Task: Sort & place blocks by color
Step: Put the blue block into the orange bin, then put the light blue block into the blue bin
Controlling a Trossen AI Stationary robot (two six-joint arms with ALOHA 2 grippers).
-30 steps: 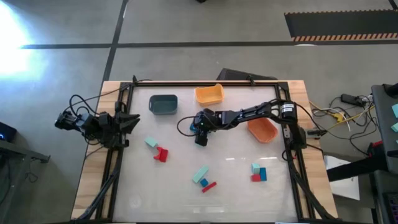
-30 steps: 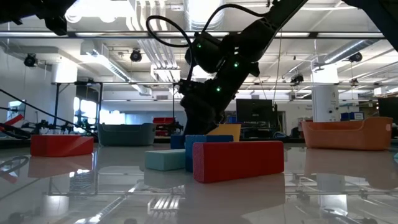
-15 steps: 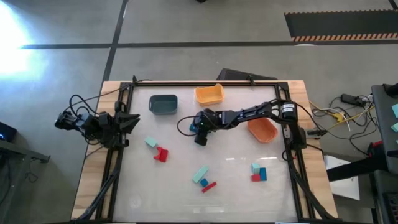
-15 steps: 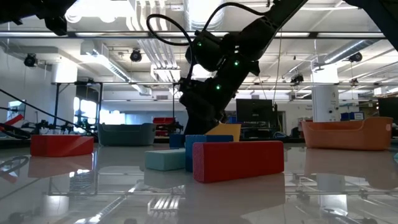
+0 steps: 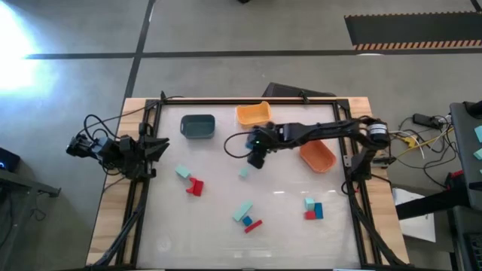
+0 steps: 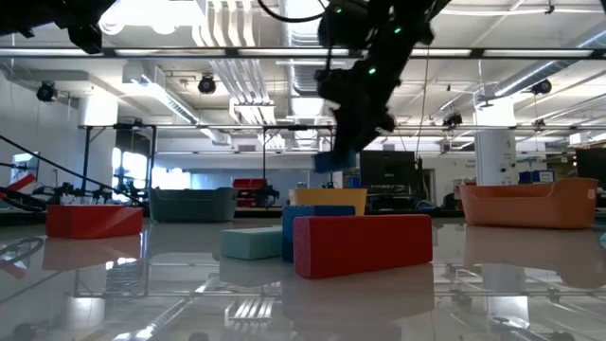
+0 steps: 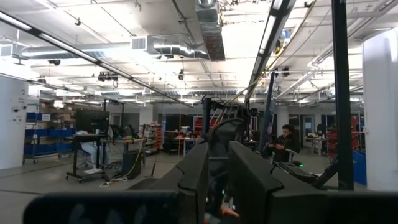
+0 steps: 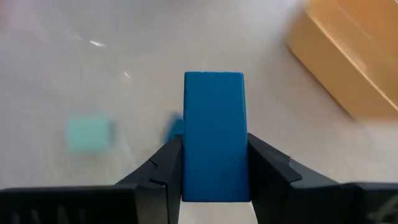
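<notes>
Although several views take in the table (image 5: 173,241) and the room behind it, no brand, label or readable writing shows on any bin or block. The right gripper (image 8: 214,186) is clamped on a blue block (image 8: 214,134), a bar standing up between the two dark fingers (image 8: 163,171); from above, this gripper (image 5: 257,156) hangs over the table's middle, toward the far edge, just in front of the yellow-orange bin (image 5: 253,114). In the low view the same gripper (image 6: 343,156) is raised clear of the surface, and the blue block (image 6: 329,162) shows only as a small dark-blue patch under it. Beneath the held bar, the right wrist view gives a blurred mint shape (image 8: 89,134) on the table and a soft-edged orange bin wall (image 8: 345,59), cut off by the frame.

The left gripper (image 7: 217,177) waits over the table's left edge, its fingers nearly together with only a narrow slit between them and nothing held.

On the table, a small mint cube (image 5: 243,173) lies near the centre. A mint block (image 5: 182,172) and red block (image 5: 196,187) sit toward the left edge, a mint, blue and red group (image 5: 246,214) toward the near edge, and a mint, blue and red cluster (image 5: 312,208) toward the right edge. The dark teal bin (image 5: 197,126) stands near the far edge, and the orange bin (image 5: 318,156) by the right edge is partly covered by the right arm.
</notes>
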